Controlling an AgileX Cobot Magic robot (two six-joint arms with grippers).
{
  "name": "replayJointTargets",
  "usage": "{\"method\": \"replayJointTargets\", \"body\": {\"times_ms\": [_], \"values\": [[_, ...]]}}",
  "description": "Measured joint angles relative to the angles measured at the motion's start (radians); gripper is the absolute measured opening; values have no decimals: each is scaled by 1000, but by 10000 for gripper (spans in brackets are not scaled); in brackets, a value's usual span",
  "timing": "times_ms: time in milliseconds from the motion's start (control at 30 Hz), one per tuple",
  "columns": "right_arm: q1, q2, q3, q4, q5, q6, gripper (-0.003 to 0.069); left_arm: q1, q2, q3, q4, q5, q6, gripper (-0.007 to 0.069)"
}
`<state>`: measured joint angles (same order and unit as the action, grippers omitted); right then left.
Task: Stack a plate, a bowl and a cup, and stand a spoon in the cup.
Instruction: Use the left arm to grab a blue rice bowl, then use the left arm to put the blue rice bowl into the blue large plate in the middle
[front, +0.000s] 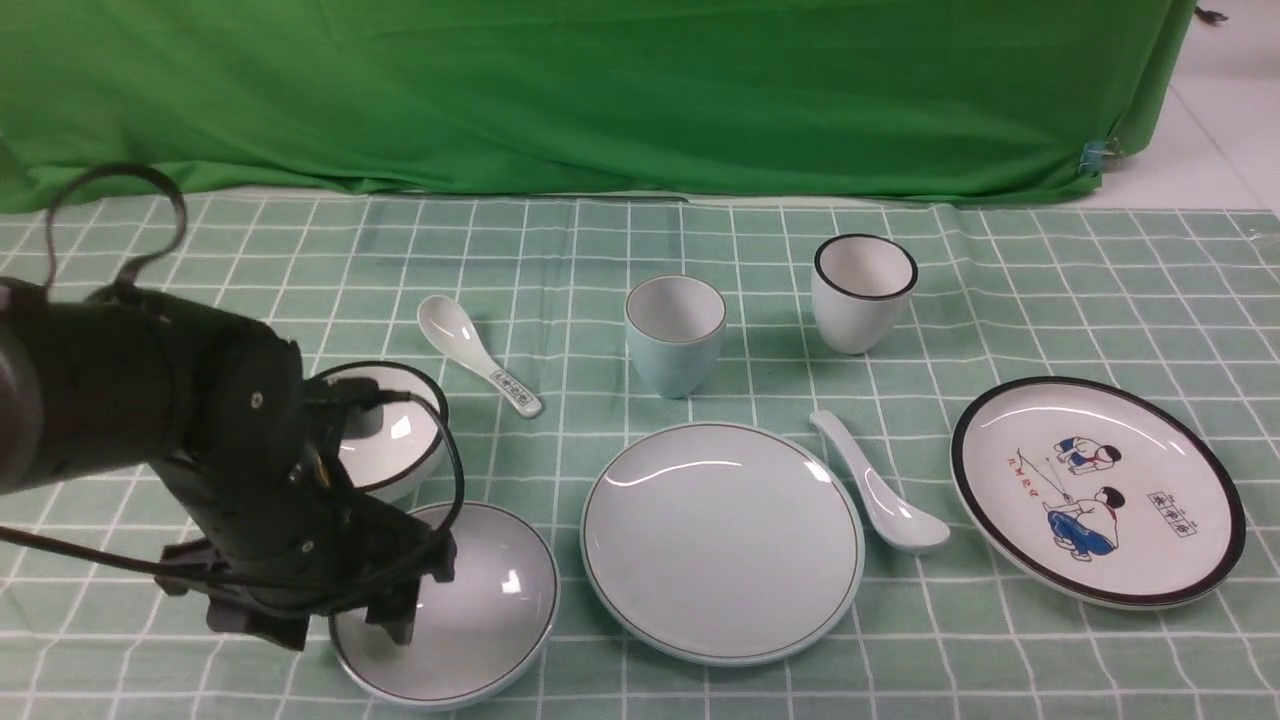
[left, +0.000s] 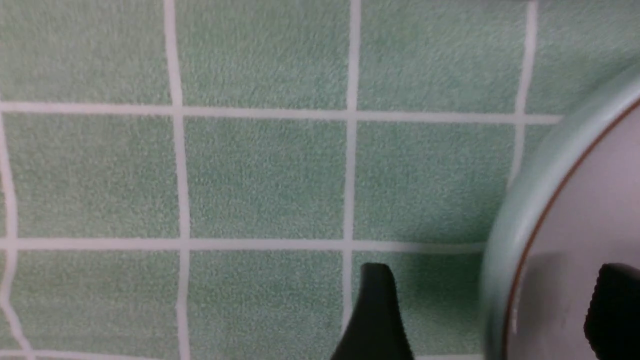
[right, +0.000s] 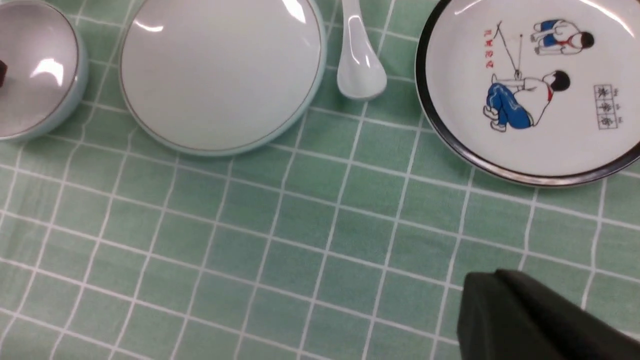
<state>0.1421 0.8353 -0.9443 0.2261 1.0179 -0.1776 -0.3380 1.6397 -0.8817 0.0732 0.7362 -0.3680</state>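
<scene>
Left end effector (front: 335, 625) hangs with jaws apart. Plate (front: 722, 540), my stack base, lies bare; the bowl (front: 480, 600) at its 9 o'clock has my jaws astride its 9 o'clock rim, ready to pinch. Right end effector (right: 525, 320): shut.

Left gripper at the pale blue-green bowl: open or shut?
Open: the left gripper straddles the bowl rim, one finger inside, one outside, gaps visible.

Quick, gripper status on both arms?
Left gripper: open, straddling the rim of the pale blue-green shallow ceramic bowl, not clamped on it.
Right gripper: shut; only a dark part of it shows.
</scene>
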Motion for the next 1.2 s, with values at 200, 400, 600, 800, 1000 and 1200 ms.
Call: {"method": "replayJointTargets", "body": {"times_ms": [200, 400, 600, 800, 1000, 1200], "values": [[0, 0, 7, 0, -13, -2, 36, 0, -2, -11, -9, -7, -6, 94], [0, 0, 7, 0, -18, -18, 45, -1, -44, -102, -4, 185, 57, 29], [0, 0, 7, 0, -18, -19, 52, -1, -123, -220, -44, 231, 123, 24], [0, 0, 7, 0, -18, -19, 55, -47, -102, -335, -147, 173, 164, 23], [0, 0, 7, 0, -21, -19, 60, -151, 94, -424, -209, 55, 218, 23], [0, 0, 7, 0, -24, -20, 67, -161, 228, -463, -275, 15, 256, 23]]}}
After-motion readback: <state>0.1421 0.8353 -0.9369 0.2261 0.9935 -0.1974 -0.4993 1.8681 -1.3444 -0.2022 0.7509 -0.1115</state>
